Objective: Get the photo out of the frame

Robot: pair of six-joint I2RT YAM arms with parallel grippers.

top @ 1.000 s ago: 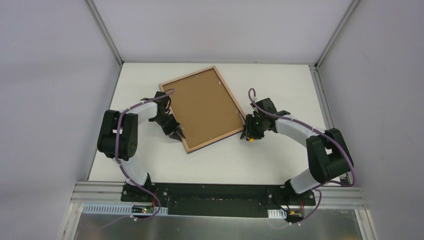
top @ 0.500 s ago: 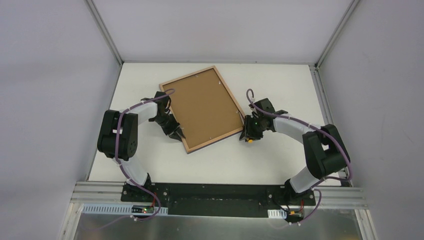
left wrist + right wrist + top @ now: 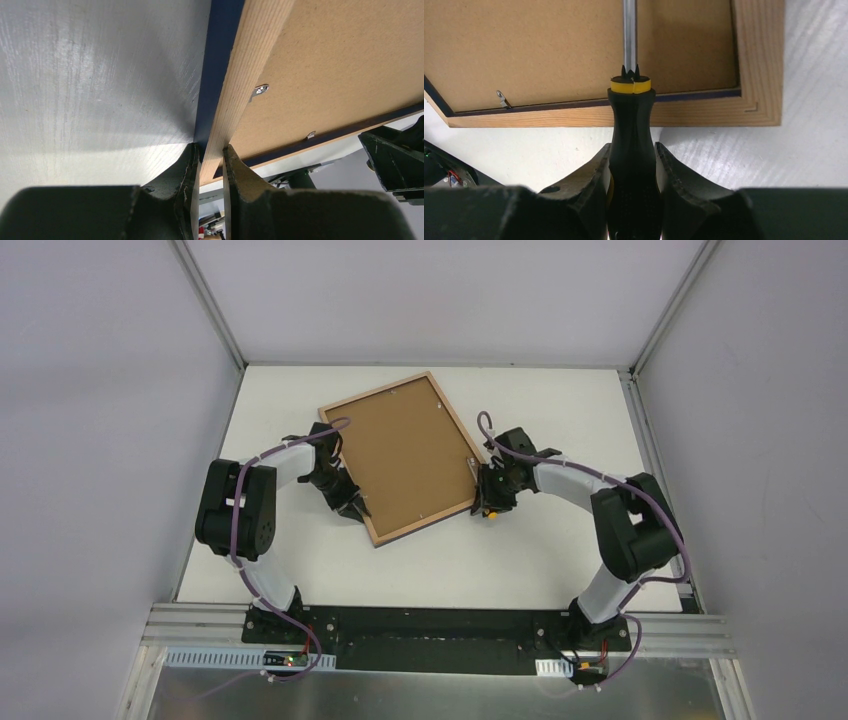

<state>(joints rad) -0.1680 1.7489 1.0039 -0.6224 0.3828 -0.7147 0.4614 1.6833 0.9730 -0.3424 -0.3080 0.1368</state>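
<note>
The frame (image 3: 372, 523) lies back-up and askew on the white table, a light wood rim around a brown backing board (image 3: 400, 450). The photo is hidden under that board. My left gripper (image 3: 352, 502) is shut on the frame's left rail near its near corner. In the left wrist view the fingers (image 3: 187, 165) pinch the wood rail (image 3: 250, 60) with its navy edge. My right gripper (image 3: 631, 155) is shut on a screwdriver (image 3: 631, 130) with a black handle and yellow collar. Its steel shaft (image 3: 629, 35) reaches over the frame's rail (image 3: 704, 112) onto the backing board.
Small metal retaining tabs (image 3: 501, 97) (image 3: 260, 90) sit along the inner edge of the frame's back. The white table (image 3: 560, 410) is walled by grey panels on three sides. A black rail (image 3: 430, 625) with the arm bases runs along the near edge.
My right arm has moved left with the screwdriver, bringing its shaft over the frame's right side. The left gripper and the frame have stayed where they were.
</note>
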